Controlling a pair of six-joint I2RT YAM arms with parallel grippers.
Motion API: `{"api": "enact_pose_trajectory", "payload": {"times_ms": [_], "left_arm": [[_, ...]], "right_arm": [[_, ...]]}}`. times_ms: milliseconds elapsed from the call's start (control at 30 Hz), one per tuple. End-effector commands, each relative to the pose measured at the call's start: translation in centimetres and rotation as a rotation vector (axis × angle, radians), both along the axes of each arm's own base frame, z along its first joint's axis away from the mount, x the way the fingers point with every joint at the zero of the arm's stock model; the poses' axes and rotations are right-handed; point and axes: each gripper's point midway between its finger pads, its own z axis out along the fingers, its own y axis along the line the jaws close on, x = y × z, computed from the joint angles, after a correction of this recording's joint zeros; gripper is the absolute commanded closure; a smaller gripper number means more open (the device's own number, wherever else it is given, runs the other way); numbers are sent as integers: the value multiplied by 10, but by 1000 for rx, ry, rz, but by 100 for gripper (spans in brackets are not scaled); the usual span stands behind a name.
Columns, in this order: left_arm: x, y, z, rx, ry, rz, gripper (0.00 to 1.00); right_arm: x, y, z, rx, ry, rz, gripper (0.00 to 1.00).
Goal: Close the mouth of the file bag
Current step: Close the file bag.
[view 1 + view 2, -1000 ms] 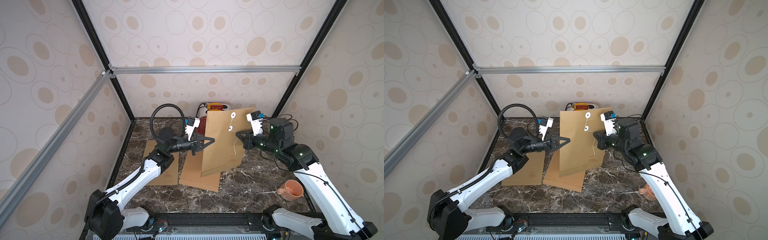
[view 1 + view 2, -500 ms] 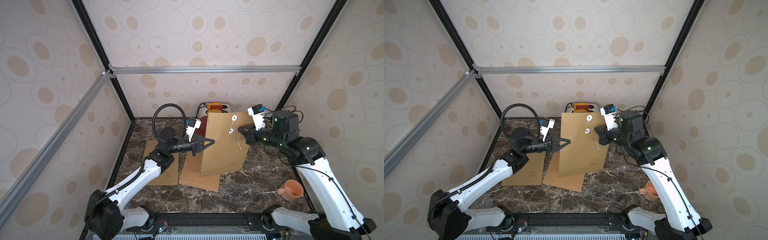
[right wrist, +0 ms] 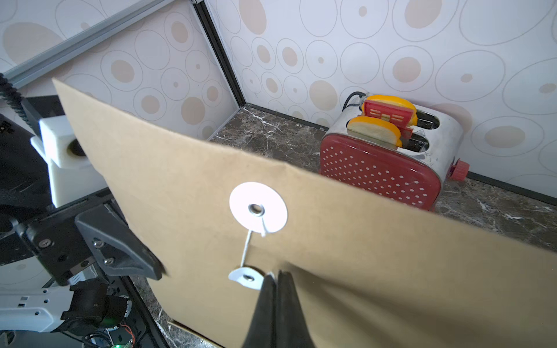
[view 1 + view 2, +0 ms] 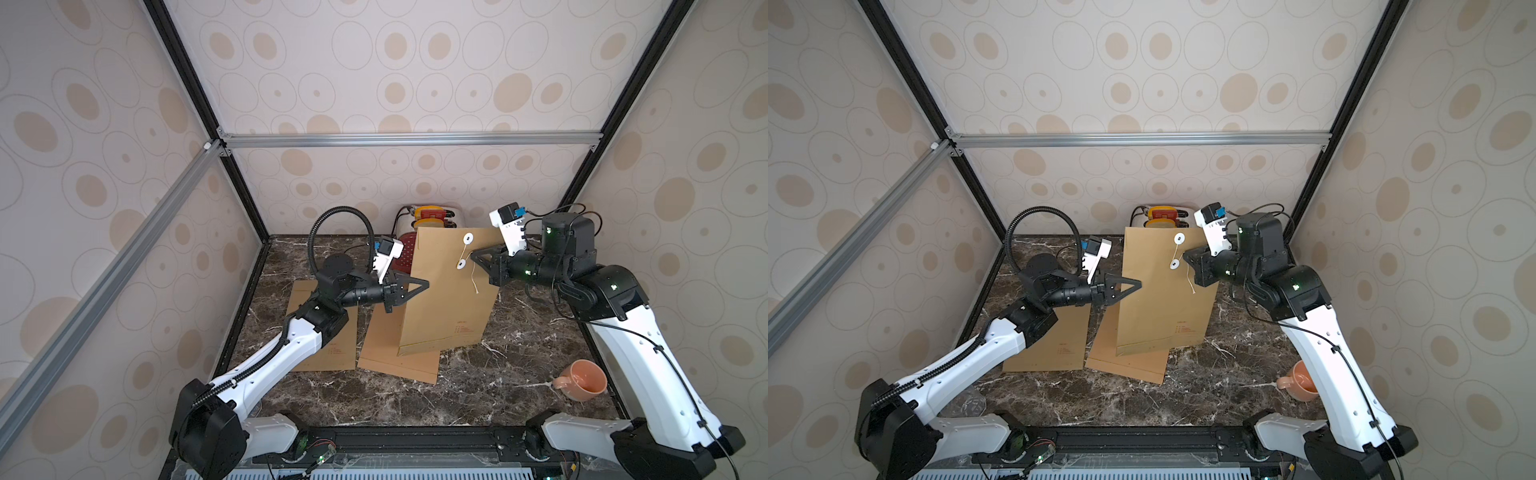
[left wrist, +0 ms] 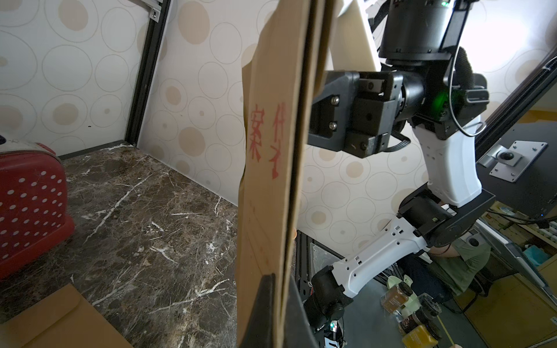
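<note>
your file bag (image 4: 449, 291) stands upright just in front of the toaster (image 4: 432, 214), hiding most of its red body in both top views. you cannot tell whether the bag's bottom edge touches anything beneath it.

your left claw (image 4: 425, 284) is clenched on the bag's edge on the left arm's side. in the left wrist view its fingers (image 5: 265, 301) sit on either side of that brown edge.

the flap is folded down on the face turned away from the toaster, with the upper disc (image 3: 258, 208) on the flap and the lower disc (image 3: 245, 277) on the bag's face below it. the white string (image 3: 246, 247) runs from one disc to the other.

your right claw (image 3: 275, 275) is squeezed tight right beside the lower disc, with a bit of the string pinched at its tips. in both top views the rest of the string hangs loose below that claw.

two flat envelopes (image 4: 328, 332) lie on the marble table (image 4: 498, 374), farther from the toaster than the bag and toward the arms' bases. a pink mug (image 4: 582, 380) sits well away from the toaster, close beside the right arm.
</note>
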Motion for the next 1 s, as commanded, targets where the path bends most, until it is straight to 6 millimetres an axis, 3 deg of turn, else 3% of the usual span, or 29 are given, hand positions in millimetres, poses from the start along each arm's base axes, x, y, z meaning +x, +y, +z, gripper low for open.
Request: {"api": "enact_pose_trajectory", "payload": {"times_ms": [0, 633, 967], "left_arm": [[-3, -1, 26, -33, -79, -4, 100], [-4, -5, 24, -33, -63, -25, 100], [-4, -4, 26, -38, -68, -18, 100]], "right_arm": [[-9, 5, 11, 29, -4, 35, 100], [-23, 29, 19, 60, 8, 115, 100], [-30, 31, 17, 87, 19, 129, 100]]}}
